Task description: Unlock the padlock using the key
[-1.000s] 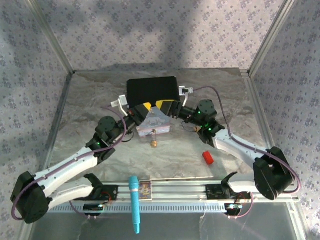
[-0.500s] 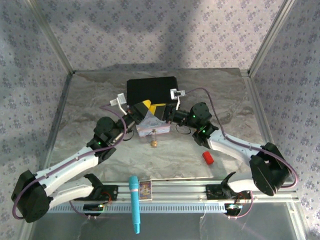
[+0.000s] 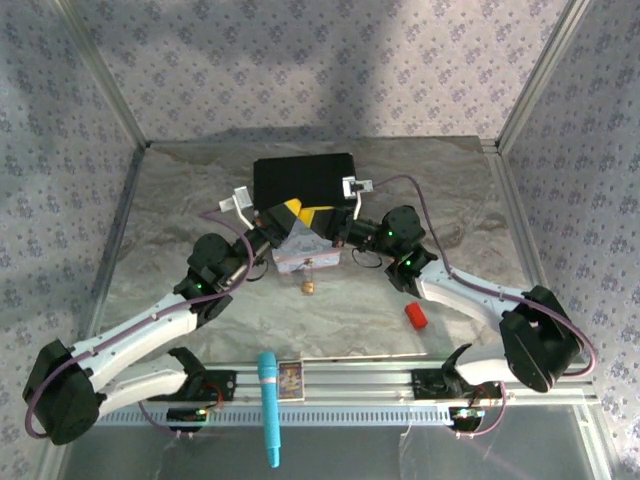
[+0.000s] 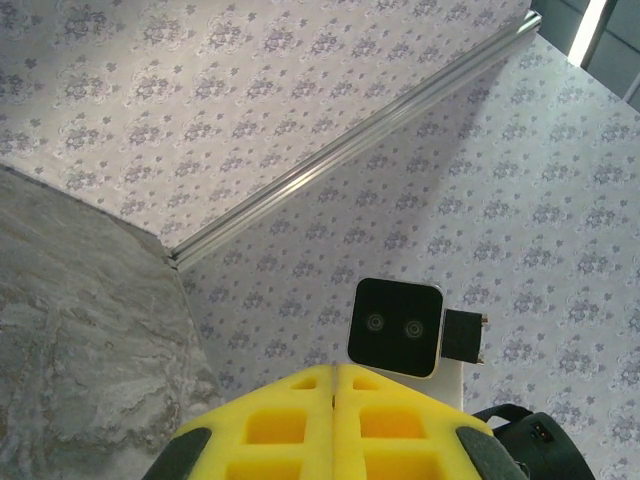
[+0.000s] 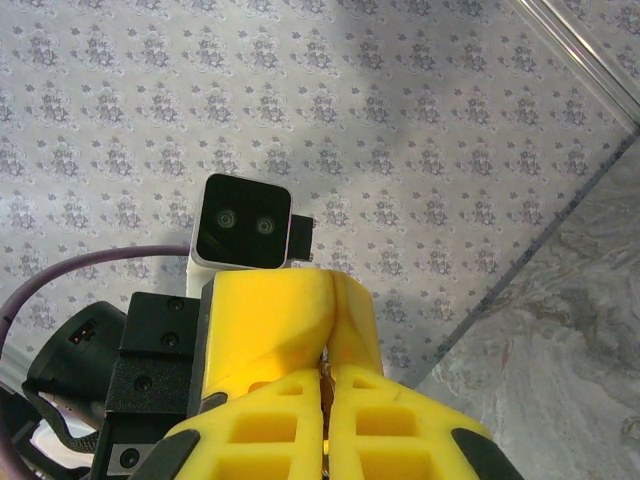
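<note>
Just in front of the black box (image 3: 305, 180), on its near side, the two arms meet tip to tip above the pale tin (image 3: 318, 260). The left gripper (image 3: 289, 211) comes in from the box's left and the right gripper (image 3: 321, 213) from its right, their yellow ends touching or nearly so. In the left wrist view the left arm's fingers (image 4: 280, 425) are pressed flat together, with only a thin seam between them and nothing visible in it. In the right wrist view the right arm's fingers (image 5: 375, 430) are likewise pressed together. A thin dark sliver sits in their seam near the tips, too small to tell whether it is the key, and the other gripper's yellow tip lies right against them. The padlock (image 3: 308, 288) lies on the crinkled grey table (image 3: 180, 230), in front of the box and just on the near side of the tin. It is a small brass spot with a thin line running from it toward the tin, and it is apart from both grippers. A red cylinder (image 3: 415, 316) lies well apart from the box, nearer and to the right, beside the right forearm. A teal cylinder (image 3: 269, 405) rests across the rail at the arms' bases, far from the box, with a small card (image 3: 290, 378) just beside its upper end.
</note>
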